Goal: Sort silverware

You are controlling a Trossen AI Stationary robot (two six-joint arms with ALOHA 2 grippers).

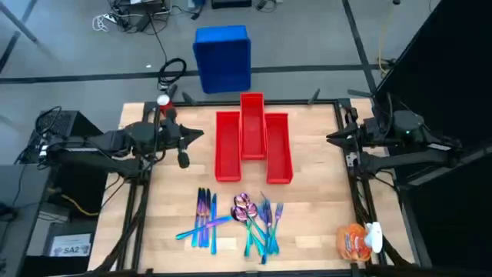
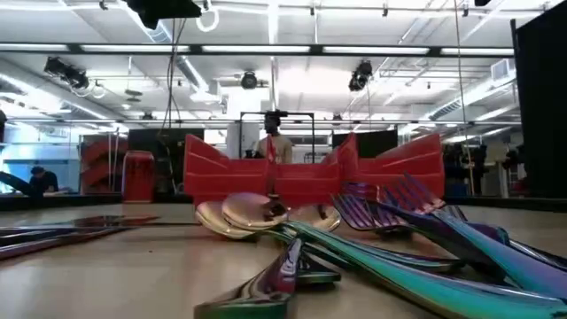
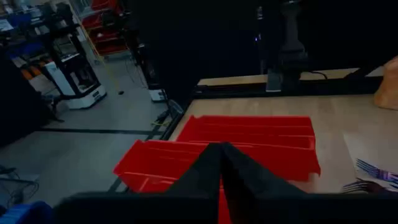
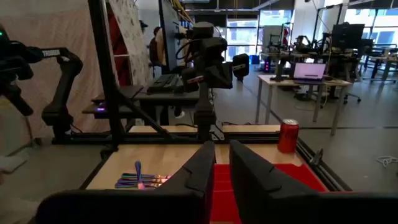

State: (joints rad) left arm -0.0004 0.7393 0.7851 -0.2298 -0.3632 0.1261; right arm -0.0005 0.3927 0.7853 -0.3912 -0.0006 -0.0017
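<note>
- The knives [image 1: 203,217] lie flat in a loose group on the table, blue and purple, mostly side by side, one crossing at an angle.
- The spoons [image 1: 244,206], pinkish, lie just beside them.
- The forks [image 1: 267,223], teal-blue, overlap each other; perhaps four of them.

A grey floor [image 1: 69,46] surrounds the wooden bench [image 1: 315,161], with dark seams crossing it and loose cables [image 1: 131,15] lying near the far side. A blue bin [image 1: 223,58] sits on the floor just beyond the bench. The low view shows a wide hall with a white ceiling [image 2: 292,27], long strip lights and hanging spotlights [image 2: 359,75]. In the right wrist view, bright windows [image 4: 249,28] stand at the back, and a pale desk [image 4: 298,84] carries a laptop [image 4: 309,71]; a person [image 4: 157,43] stands farther off
</note>
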